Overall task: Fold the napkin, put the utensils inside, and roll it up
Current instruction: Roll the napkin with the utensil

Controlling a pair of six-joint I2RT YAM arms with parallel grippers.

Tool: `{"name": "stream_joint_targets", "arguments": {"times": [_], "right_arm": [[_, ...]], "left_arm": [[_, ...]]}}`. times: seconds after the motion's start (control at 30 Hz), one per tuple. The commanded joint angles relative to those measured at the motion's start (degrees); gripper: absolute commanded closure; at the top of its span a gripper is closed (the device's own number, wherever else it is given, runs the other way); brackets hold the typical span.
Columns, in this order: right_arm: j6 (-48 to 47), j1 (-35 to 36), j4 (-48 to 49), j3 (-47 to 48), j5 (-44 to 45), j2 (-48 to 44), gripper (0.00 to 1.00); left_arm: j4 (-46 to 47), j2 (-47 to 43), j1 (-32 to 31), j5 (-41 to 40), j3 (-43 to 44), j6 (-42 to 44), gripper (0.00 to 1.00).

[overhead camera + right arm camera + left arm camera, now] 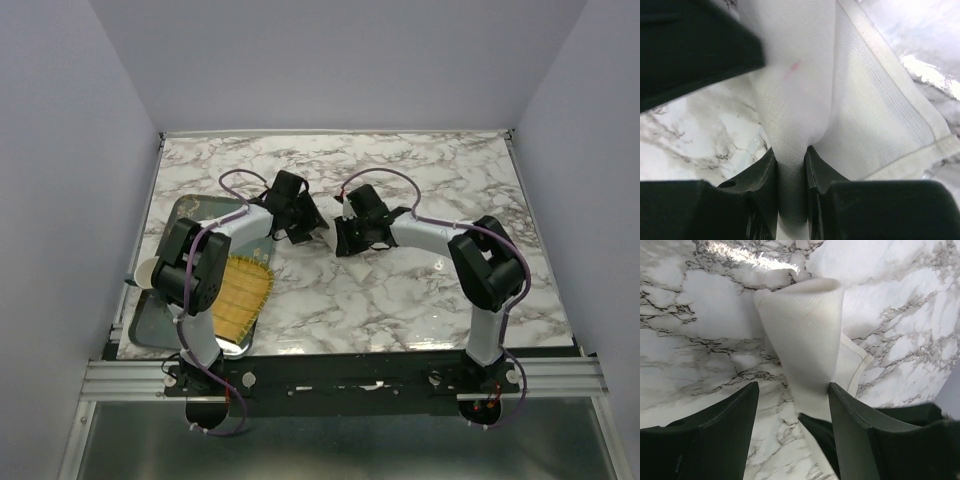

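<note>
The cream-white napkin (802, 325) is rolled into a tube above the marble table, with a flat hemmed layer (875, 115) beside it. My right gripper (790, 152) is shut on one end of the roll (790, 100). My left gripper (792, 387) is open around the other end; the roll touches only its right finger (855, 425). In the top view both grippers, left (305, 225) and right (345, 238), meet at the table's middle and partly hide the cloth. The utensils are hidden; only a faint pink spot (793, 67) shows on the cloth.
A yellow woven mat (243, 295) lies on a metal tray (160, 320) at the left front, under the left arm. A pale cup-like thing (146, 272) sits at the tray's left edge. The marble table (430, 170) ends at walls behind and beside.
</note>
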Motion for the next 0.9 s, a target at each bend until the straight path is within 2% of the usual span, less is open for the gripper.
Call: {"name": "stream_joint_targets", "arguments": {"times": [0.0,0.07,0.1,0.2,0.5,0.67,0.8,0.87], "right_arm": [[-0.6,-9.6,2.4,-3.3,-26.9,5.0,0.73],[0.0,-11.9,3.7,-3.3,-34.6,7.2,0.73],[0.0,-13.5,3.5,-2.6,-41.2,8.2,0.73],[-0.8,-15.1,1.8,-0.2,-48.6,11.5,0.72],[-3.8,-16.6,-1.9,2.5,-54.8,14.7,0.66],[-6.1,-16.9,-7.4,6.0,-49.3,14.3,0.59],[-7.7,-16.8,-14.1,7.1,-39.1,9.2,0.51],[-7.7,-16.6,-15.8,6.5,-30.6,4.2,0.5]], "left_arm": [[-1.6,-5.2,0.0,-1.5,-1.3,2.3,0.31],[-1.5,-5.7,-0.3,-1.5,-1.7,2.3,0.31],[-1.5,-5.8,-0.6,-1.5,-1.7,2.3,0.31],[-1.6,-3.8,-2.0,-1.4,-0.1,2.4,0.31],[-3.9,4.1,-3.1,-3.4,7.0,3.6,0.32],[-4.9,6.1,-3.1,-3.4,7.2,3.7,0.4],[-3.5,4.9,-3.1,-2.8,3.2,3.0,0.44],[-3.0,4.2,-3.1,-2.5,2.4,2.8,0.45]]}}
